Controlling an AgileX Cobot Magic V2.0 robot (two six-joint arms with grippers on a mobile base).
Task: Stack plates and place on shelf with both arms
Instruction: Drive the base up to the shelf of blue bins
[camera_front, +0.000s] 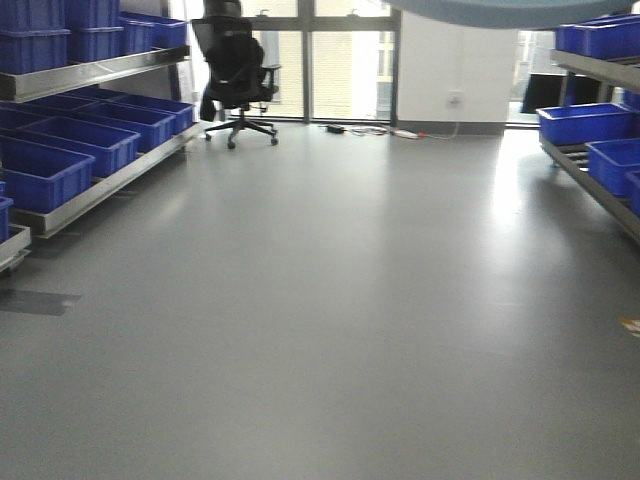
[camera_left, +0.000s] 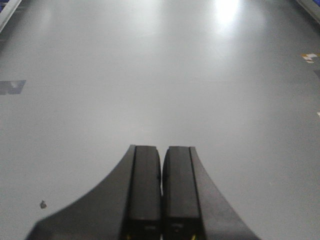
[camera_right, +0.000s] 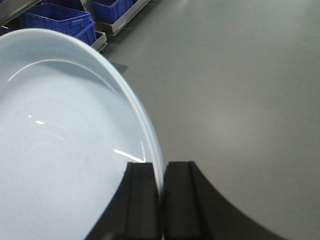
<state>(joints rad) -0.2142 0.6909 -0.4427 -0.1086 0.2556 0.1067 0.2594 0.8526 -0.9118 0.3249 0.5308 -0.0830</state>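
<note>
My right gripper (camera_right: 161, 165) is shut on the rim of a white, faintly bluish plate (camera_right: 60, 125). The plate fills the left half of the right wrist view, held on edge above the grey floor. A pale curved edge (camera_front: 500, 10) at the top of the front view looks like that same plate. Only one plate shows. My left gripper (camera_left: 161, 148) is shut with nothing between its black fingers and points at bare floor. Steel shelf levels run along the left (camera_front: 105, 185) and the right (camera_front: 590, 180) of the room, and a low shelf rail (camera_right: 122, 22) shows in the right wrist view.
Blue crates (camera_front: 70, 145) fill the left shelves and more blue crates (camera_front: 585, 122) sit on the right ones. A black office chair (camera_front: 235, 75) stands by the far windows. Cables (camera_front: 375, 130) lie on the floor beside the wall. Grey floor (camera_front: 330, 300) stretches between the shelves.
</note>
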